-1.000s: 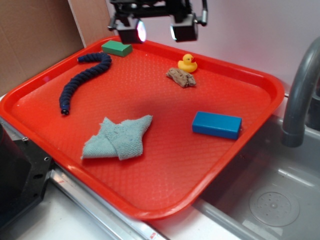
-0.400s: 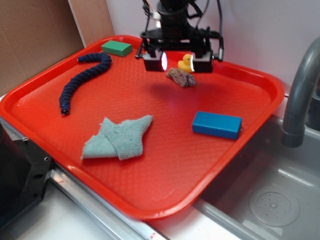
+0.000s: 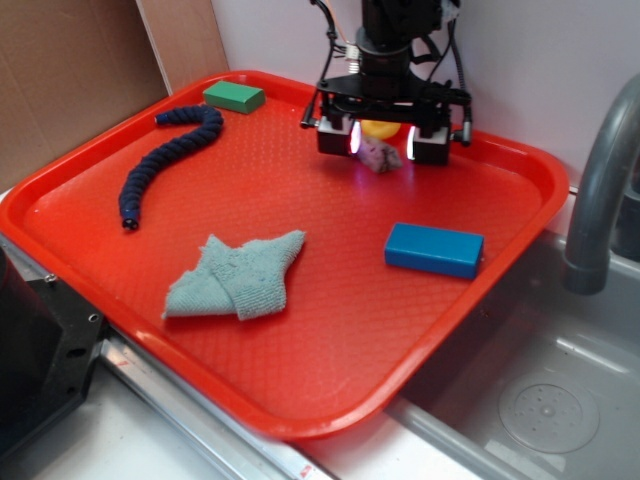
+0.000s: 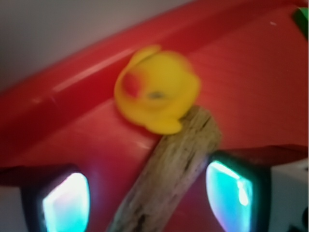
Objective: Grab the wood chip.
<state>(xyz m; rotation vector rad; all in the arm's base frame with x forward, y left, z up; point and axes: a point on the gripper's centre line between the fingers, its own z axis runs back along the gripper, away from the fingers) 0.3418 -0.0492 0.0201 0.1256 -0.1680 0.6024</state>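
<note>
- Red tray (image 3: 120, 230) sat beside a sink (image 3: 545, 400), with a pale wall behind it.
- On the tray lay a green block (image 3: 234, 96), a dark knitted snake (image 3: 165, 155), a teal cloth (image 3: 238, 275) and a blue block (image 3: 434, 249), all well apart from the work at the far edge.
- The chip (image 3: 380, 155) lay near the tray's far rim, just in front of the duck (image 3: 378, 128); the wrist view showed the duck (image 4: 155, 92) touching or overlapping the chip (image 4: 169, 179) at its far end.
- The gripper (image 3: 383, 145) was low over the chip with its fingers (image 3: 337, 136) spread apart, one on each side of the wood; in the wrist view the chip ran between the two lit pads (image 4: 65, 203).
- Judged step: the approach was all but done, with the chip straddled and not yet squeezed.
- The next move seemingly called for a short last drop, if any, then closing across the chip's narrow width.
- The risk lay in the duck: closing too far toward the rim might have caught it as well.
</note>
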